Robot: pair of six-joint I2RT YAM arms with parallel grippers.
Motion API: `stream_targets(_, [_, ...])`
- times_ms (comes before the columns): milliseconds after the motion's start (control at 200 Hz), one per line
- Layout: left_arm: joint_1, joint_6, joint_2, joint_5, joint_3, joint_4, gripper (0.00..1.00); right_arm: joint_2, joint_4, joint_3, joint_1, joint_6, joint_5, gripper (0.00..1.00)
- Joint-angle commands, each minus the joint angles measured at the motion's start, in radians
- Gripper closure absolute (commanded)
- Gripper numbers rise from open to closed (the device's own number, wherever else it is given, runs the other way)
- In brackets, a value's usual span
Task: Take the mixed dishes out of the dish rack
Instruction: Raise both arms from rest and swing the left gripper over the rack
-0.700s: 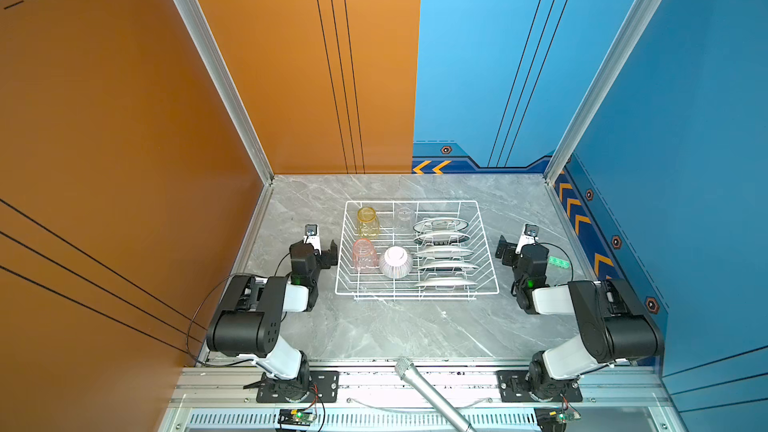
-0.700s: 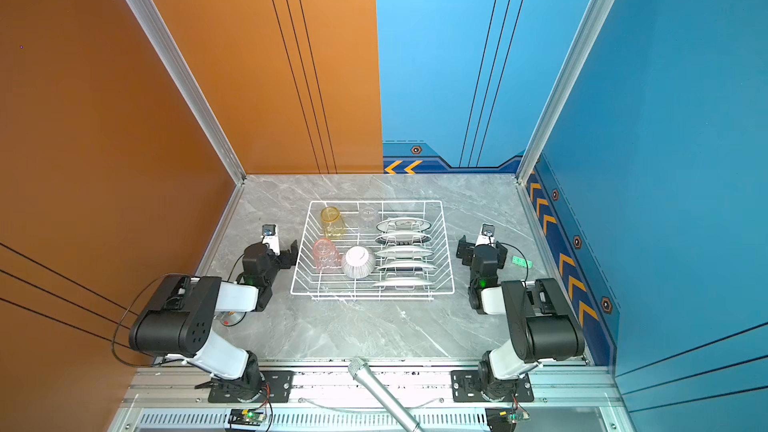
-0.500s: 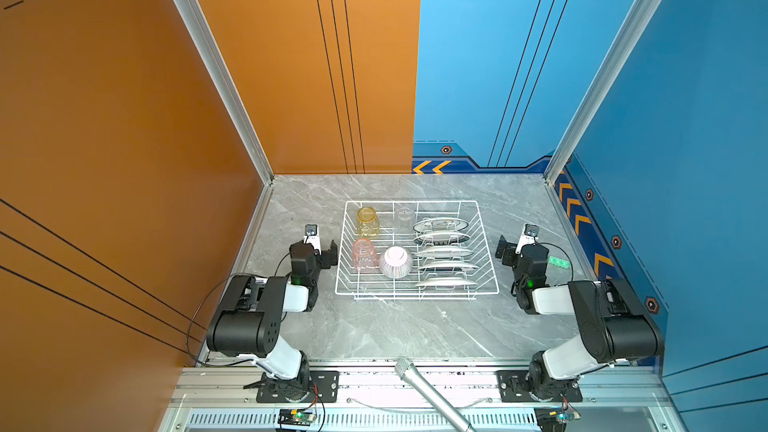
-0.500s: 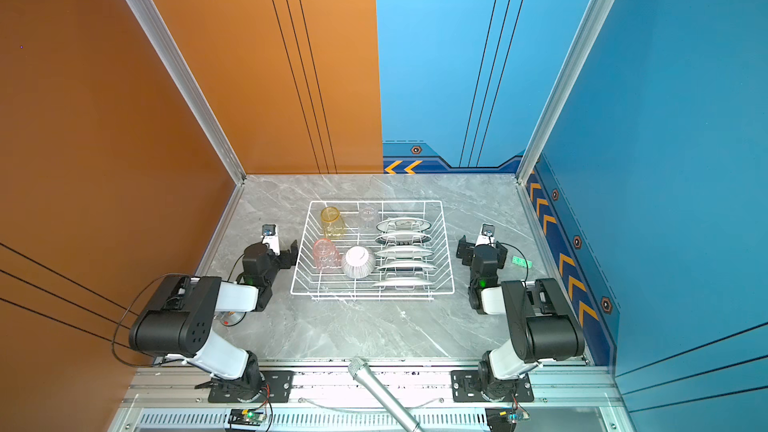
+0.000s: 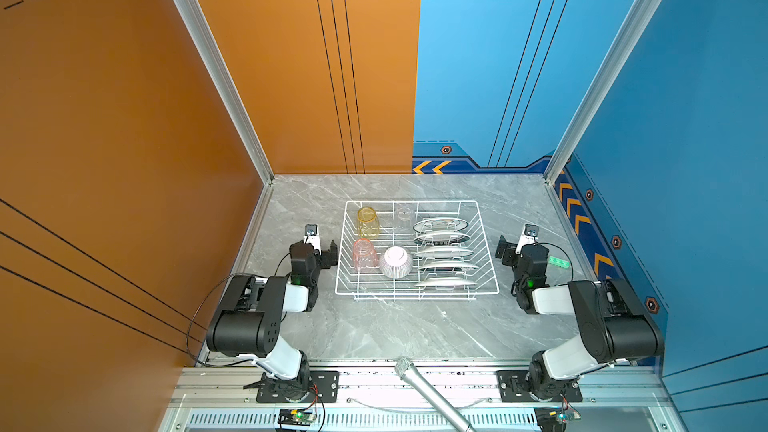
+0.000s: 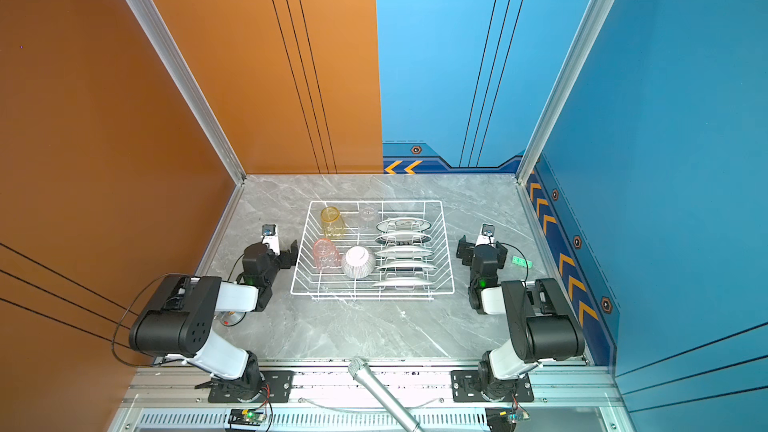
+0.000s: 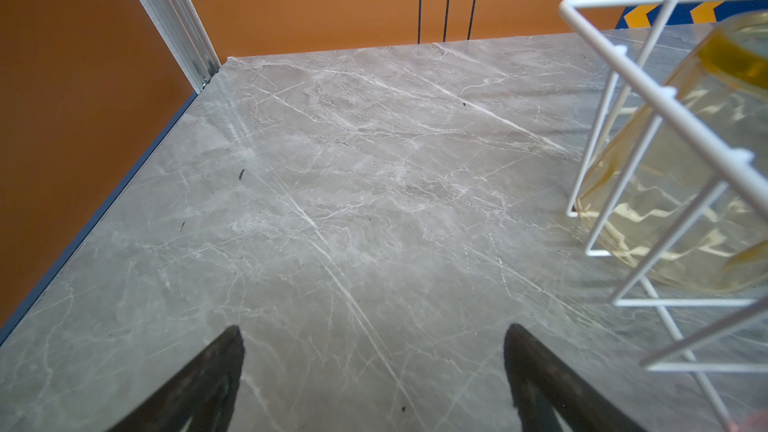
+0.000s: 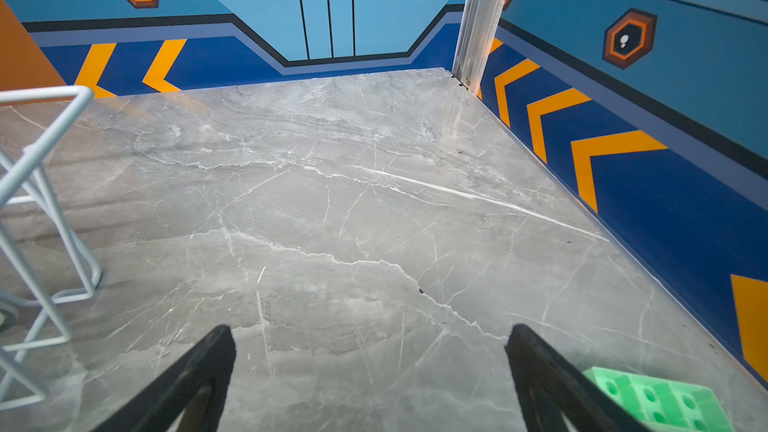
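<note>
unloading not started: rack (image 5: 415,293) seems full. left gripper (image 7: 374,338) and right gripper (image 8: 370,336) gape empty beside it; next, likely lift amber glass (image 5: 368,222) straight up.

Blk/wht arms (image 5: 249,317), grn LEDs (image 5: 530,283).

Item count, both top views:
1 × dish rack (image 5: 374,294), white wire.
5 × plates (image 5: 444,252), round, white.
3 × glass tumblers: 1 × amber tumbler (image 5: 368,222), 1 × pink tumbler (image 5: 364,255), 1 × clear tumbler (image 5: 404,218).
1 × striped bowl (image 5: 395,261).
Dishes total: 9.
1 × green block (image 5: 558,262).
1 × microphone (image 5: 428,392).
2 × robot arms: left arm (image 5: 249,317), right arm (image 5: 615,326).
</note>
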Motion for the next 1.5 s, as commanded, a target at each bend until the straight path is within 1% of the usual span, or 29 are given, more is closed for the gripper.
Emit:
stream_targets(0, [0.006,-0.008,-0.013,-0.002,0.019,-0.008,0.0,0.003,-0.017,0.022,-0.006,0.003,0.0,0.0])
stream_targets(70, [0.007,0.002,-0.03,0.024,0.038,-0.043,0.03,0.003,-0.016,0.02,-0.007,0.003,-0.002,0.0])
stream_targets(130, [-0.001,0.012,-0.084,0.025,0.085,-0.178,0.07,0.001,-0.014,0.019,-0.011,0.008,-0.012,0.0])
stream_targets(180, [-0.005,0.022,-0.14,0.043,0.133,-0.31,0.12,0.001,-0.012,0.017,-0.017,0.01,-0.023,0.0])
stream_targets(195, [-0.007,0.026,-0.156,0.047,0.146,-0.344,0.17,0.001,-0.011,0.016,-0.019,0.012,-0.023,0.0])
stream_targets(225, [-0.018,0.032,-0.192,0.042,0.169,-0.399,0.19,0.0,-0.01,0.014,-0.021,0.014,-0.029,0.0])
stream_targets(255, [-0.028,0.013,-0.225,0.042,0.187,-0.445,0.19,0.0,-0.009,0.013,-0.024,0.015,-0.034,0.01])
stream_targets(315, [-0.048,-0.045,-0.286,0.086,0.225,-0.523,0.2,-0.003,-0.01,0.012,-0.031,0.022,-0.049,0.03])
stream_targets(360, [-0.094,-0.076,-0.323,0.073,0.26,-0.589,0.19,-0.011,-0.02,0.017,-0.04,0.032,-0.052,0.04])
stream_targets(400, [-0.153,-0.087,-0.348,0.045,0.294,-0.643,0.2,-0.031,-0.053,0.024,-0.045,0.035,-0.055,0.04])
stream_targets(470, [-0.282,-0.076,-0.372,-0.05,0.359,-0.711,0.2,-0.074,-0.124,0.045,-0.047,0.035,-0.059,0.04])
stream_targets(541, [-0.393,-0.047,-0.369,-0.103,0.453,-0.788,0.22,-0.135,-0.221,0.072,-0.057,0.046,-0.06,0.04])
stream_targets(606, [-0.482,-0.014,-0.345,-0.168,0.559,-0.872,0.23,-0.213,-0.336,0.108,-0.064,0.053,-0.066,0.06])
stream_targets(681, [-0.556,0.012,-0.308,-0.196,0.692,-0.939,0.24,-0.317,-0.479,0.163,-0.067,0.028,-0.108,0.08])
stream_targets(771, [-0.598,0.009,-0.24,-0.162,0.853,-1.033,0.24,-0.427,-0.726,0.279,-0.065,0.038,-0.139,0.09])
stream_targets(826, [-0.618,0.018,-0.186,-0.136,0.959,-1.106,0.26,-0.473,-0.889,0.37,-0.065,0.076,-0.159,0.1])
stream_targets(876, [-0.634,0.037,-0.127,-0.111,1.06,-1.212,0.29,-0.493,-0.992,0.434,-0.066,0.102,-0.198,0.11])
stream_targets(961, [-0.662,0.096,-0.028,-0.071,1.215,-1.347,0.35,-0.498,-1.19,0.558,-0.058,0.109,-0.287,0.12])
stream_targets(1041, [-0.686,0.18,0.056,-0.035,1.334,-1.452,0.38,-0.462,-1.378,0.692,-0.047,0.104,-0.37,0.13])
stream_targets(1111, [-0.703,0.257,0.117,-0.014,1.415,-1.533,0.37,-0.414,-1.513,0.797,-0.034,0.103,-0.413,0.12])
stream_targets(1201, [-0.726,0.342,0.191,0.018,1.514,-1.641,0.37,-0.367,-1.609,0.875,-0.02,0.103,-0.477,0.12])
stream_targets(1291, [-0.748,0.395,0.257,0.015,1.593,-1.716,0.37,-0.342,-1.62,0.901,-0.002,0.113,-0.509,0.12])
stream_targets(1381, [-0.764,0.423,0.303,0.005,1.644,-1.741,0.39,-0.326,-1.614,0.918,0.023,0.116,-0.517,0.12])
stream_targets(1497, [-0.778,0.48,0.339,0.016,1.667,-1.741,0.4,-0.308,-1.601,0.934,0.043,0.117,-0.523,0.12])
